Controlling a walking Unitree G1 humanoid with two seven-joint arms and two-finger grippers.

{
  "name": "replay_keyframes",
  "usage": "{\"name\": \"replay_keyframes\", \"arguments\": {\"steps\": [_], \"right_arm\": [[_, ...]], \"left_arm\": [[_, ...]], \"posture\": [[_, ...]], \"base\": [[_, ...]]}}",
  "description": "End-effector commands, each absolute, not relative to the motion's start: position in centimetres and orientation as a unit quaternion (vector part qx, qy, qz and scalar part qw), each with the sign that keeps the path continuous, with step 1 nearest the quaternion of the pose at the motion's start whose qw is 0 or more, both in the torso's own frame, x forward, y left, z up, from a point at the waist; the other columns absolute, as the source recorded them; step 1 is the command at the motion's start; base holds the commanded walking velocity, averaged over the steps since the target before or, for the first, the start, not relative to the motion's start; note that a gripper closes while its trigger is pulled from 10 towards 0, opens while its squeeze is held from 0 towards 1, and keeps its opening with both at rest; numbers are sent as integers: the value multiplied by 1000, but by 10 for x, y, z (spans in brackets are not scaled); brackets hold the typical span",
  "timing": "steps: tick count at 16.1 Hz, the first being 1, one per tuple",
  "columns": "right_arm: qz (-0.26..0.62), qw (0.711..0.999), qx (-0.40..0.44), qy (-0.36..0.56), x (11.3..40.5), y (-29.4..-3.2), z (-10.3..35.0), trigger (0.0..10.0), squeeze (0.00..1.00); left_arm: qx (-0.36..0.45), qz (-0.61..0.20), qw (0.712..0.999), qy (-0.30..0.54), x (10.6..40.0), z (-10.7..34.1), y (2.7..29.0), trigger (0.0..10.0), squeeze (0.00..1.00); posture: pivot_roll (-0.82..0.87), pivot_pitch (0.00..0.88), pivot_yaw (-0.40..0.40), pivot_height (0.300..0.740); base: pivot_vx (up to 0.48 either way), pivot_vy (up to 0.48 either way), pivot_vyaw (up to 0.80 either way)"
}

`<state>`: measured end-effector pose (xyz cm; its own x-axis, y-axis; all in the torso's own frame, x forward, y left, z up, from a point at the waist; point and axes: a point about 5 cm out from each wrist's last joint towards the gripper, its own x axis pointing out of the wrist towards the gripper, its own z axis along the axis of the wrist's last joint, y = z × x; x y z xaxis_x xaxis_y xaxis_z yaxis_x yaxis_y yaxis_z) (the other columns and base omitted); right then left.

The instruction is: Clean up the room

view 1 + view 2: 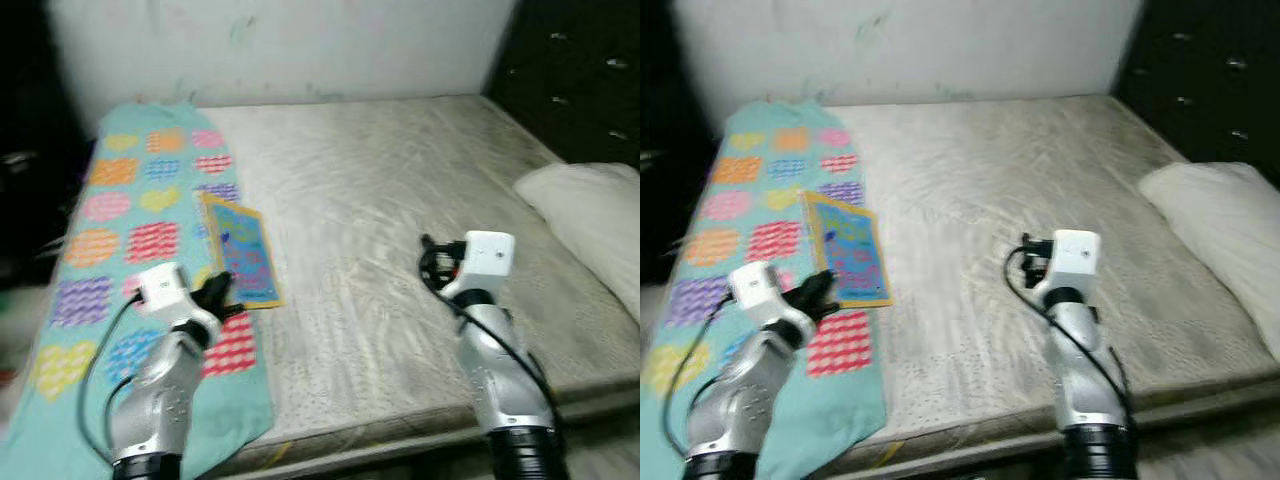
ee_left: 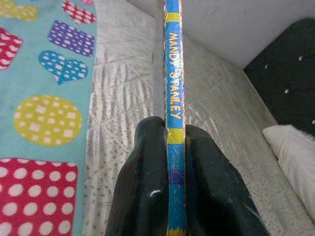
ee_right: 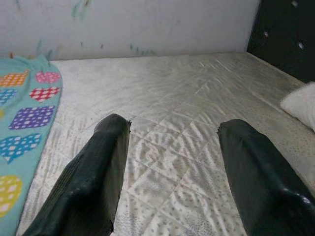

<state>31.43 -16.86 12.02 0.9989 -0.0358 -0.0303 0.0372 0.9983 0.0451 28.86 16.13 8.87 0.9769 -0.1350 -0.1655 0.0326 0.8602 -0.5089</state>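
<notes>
A thin blue children's book with a yellow border is held up above the edge of a teal blanket patterned with coloured hearts, on the left of a bare mattress. My left gripper is shut on the book's near edge; in the left wrist view the book's spine stands between the two black fingers. My right gripper hovers open over the middle of the mattress, with nothing between its fingers.
A white pillow lies at the mattress's right edge. A dark headboard stands at the back right, and a pale wall runs behind the bed. Dark clutter sits to the left of the bed.
</notes>
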Motion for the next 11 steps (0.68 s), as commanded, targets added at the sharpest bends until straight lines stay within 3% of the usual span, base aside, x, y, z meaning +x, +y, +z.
{"name": "replay_keyframes", "arguments": {"steps": [1,4,11], "right_arm": [[-5,1000,27,7,317,-160,124,10000,0],[-7,1000,26,8,316,-161,123,10000,0],[-6,1000,20,8,316,-162,122,10000,0]], "left_arm": [[-254,-35,963,76,290,96,171,10000,0],[-255,-38,963,77,291,95,168,10000,0],[-250,-42,965,64,292,98,165,10000,0]], "posture": [[-102,9,8,740],[-106,14,12,740],[-111,17,10,740]], "base": [[0,416,0],[0,417,0],[0,0,0]]}}
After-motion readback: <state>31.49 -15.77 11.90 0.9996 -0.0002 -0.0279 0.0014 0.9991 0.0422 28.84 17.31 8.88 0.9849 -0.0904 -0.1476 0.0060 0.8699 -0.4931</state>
